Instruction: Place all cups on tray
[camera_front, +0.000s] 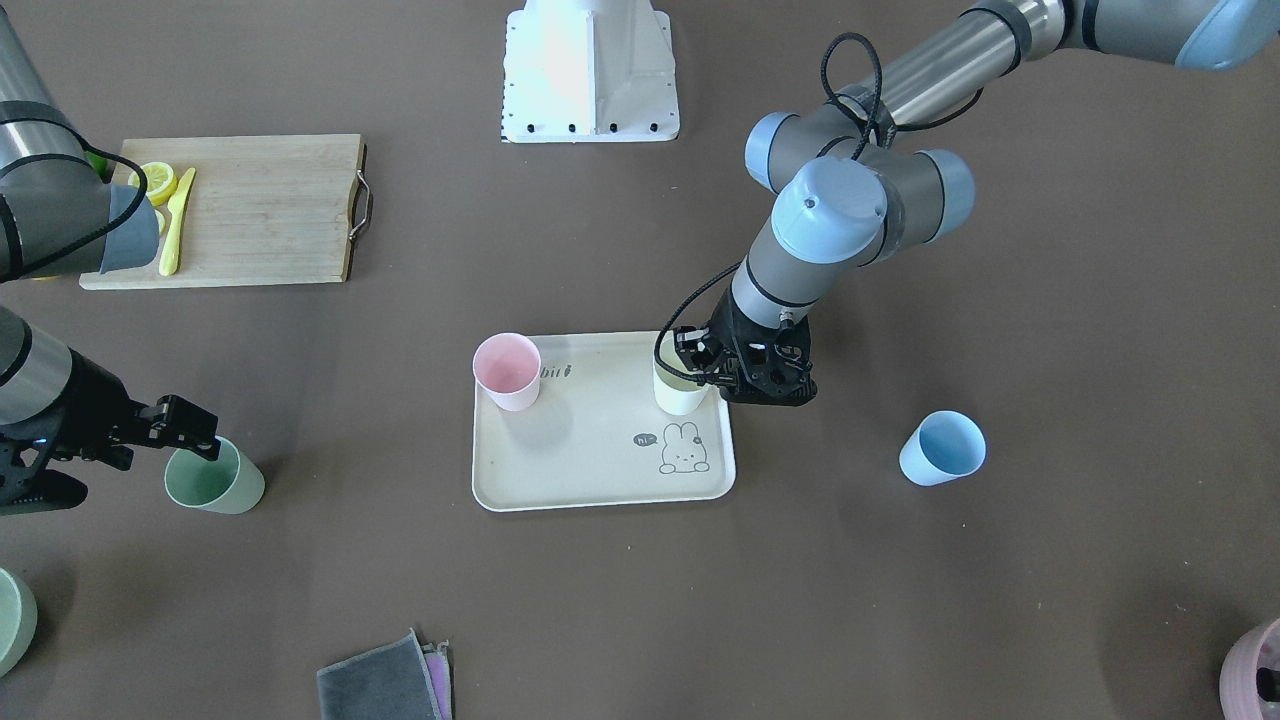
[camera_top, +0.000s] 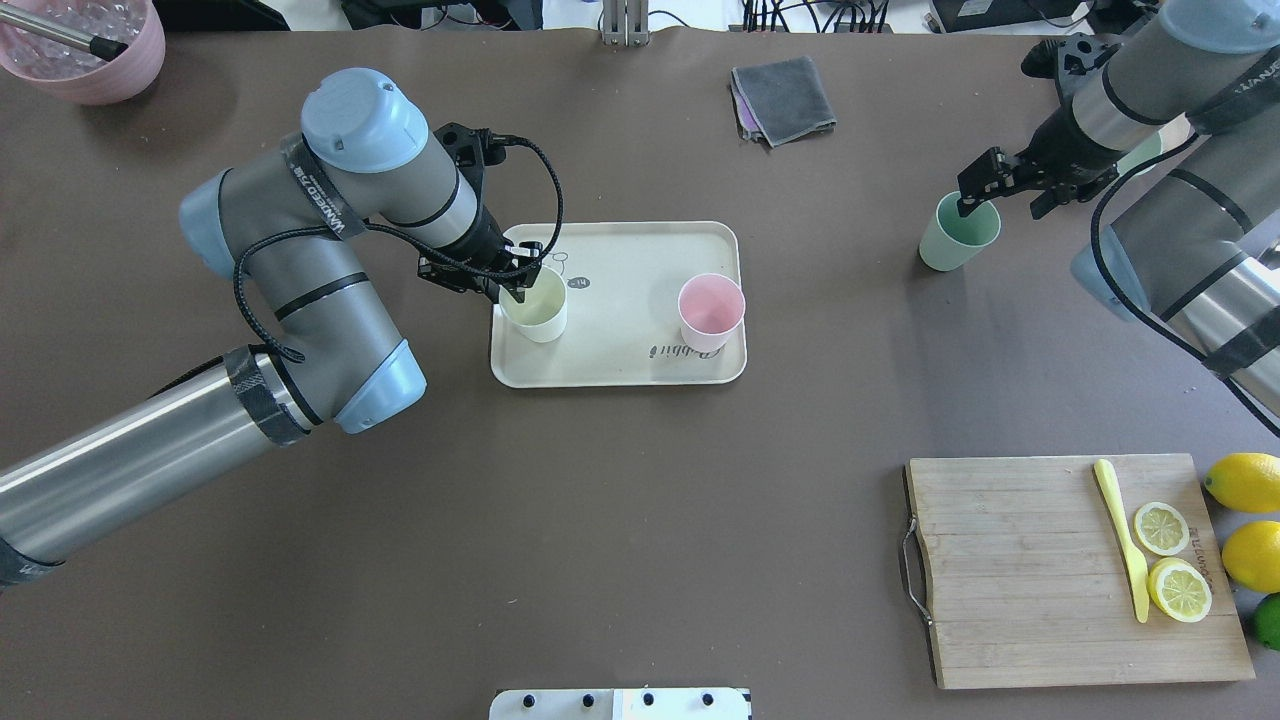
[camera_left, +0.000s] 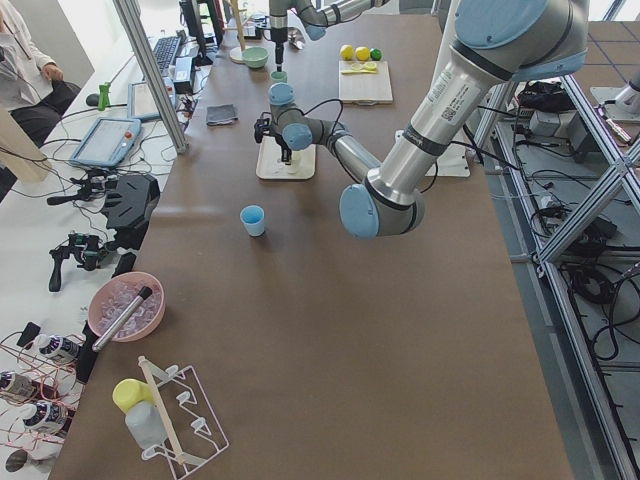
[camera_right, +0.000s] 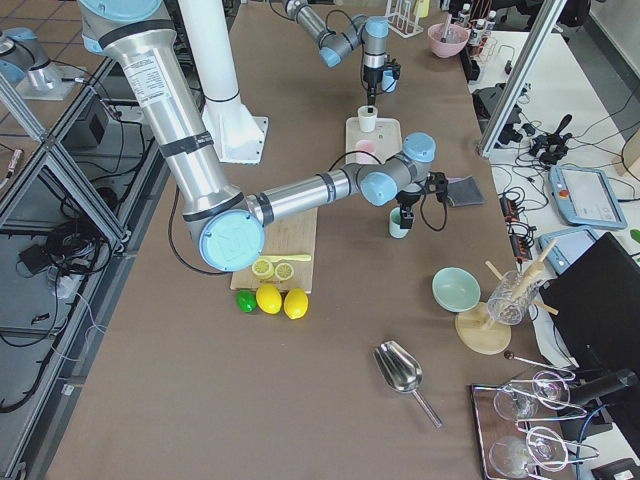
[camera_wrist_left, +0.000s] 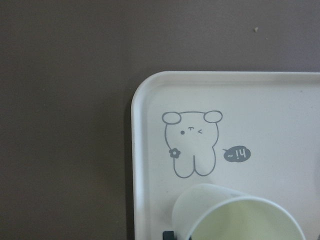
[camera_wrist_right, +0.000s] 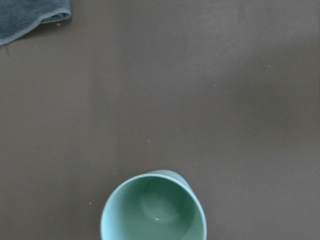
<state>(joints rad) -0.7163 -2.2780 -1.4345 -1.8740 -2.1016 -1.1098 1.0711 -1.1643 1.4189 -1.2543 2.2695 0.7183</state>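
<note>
Brown table (camera_front: 900, 600) bears tray (camera_front: 590, 470), cutting board (camera_front: 270, 210), folded grey cloth (camera_front: 380, 685).

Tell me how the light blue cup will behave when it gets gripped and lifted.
The light blue cup looks thin-walled and empty, so probably light and stiff. Its matte surface should grip fairly well. It stands upright on the table on a base narrower than its rim, so a push near the top may tip it.
</note>
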